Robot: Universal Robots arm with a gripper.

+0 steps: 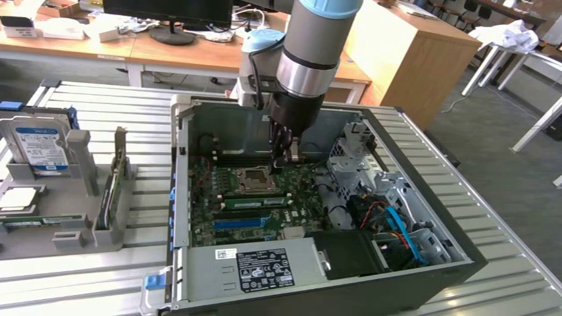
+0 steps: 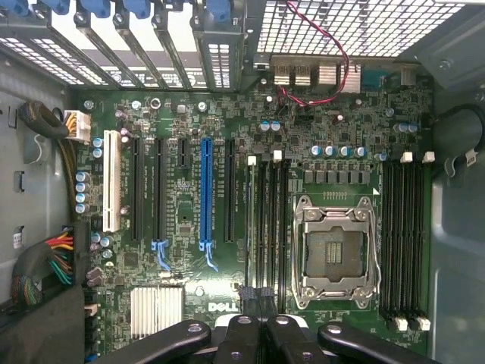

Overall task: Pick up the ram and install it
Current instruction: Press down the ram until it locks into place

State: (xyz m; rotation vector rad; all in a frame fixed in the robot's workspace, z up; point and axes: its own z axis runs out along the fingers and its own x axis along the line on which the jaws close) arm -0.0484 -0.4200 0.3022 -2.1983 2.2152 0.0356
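The ram (image 1: 255,200), a long green stick with black chips, sits in a motherboard slot beside the CPU socket (image 1: 250,178) inside the open computer case. In the wrist view it appears edge-on as a thin pale strip (image 2: 251,227) in the leftmost of the slots next to the socket (image 2: 333,254). My gripper (image 1: 285,163) hangs inside the case just above the board, close to the socket and a little apart from the ram. Its black fingers (image 2: 241,334) are pressed together at the frame's edge. The gripper (image 2: 259,327) is shut with nothing visible between the fingers.
The case wall (image 1: 180,197) and drive cage (image 1: 369,164) hem the board in. A power supply (image 1: 255,266) lies at the near end. In the exterior view's left, a grey holder (image 1: 75,230) carries a hard drive (image 1: 39,148) and another green stick (image 1: 110,191).
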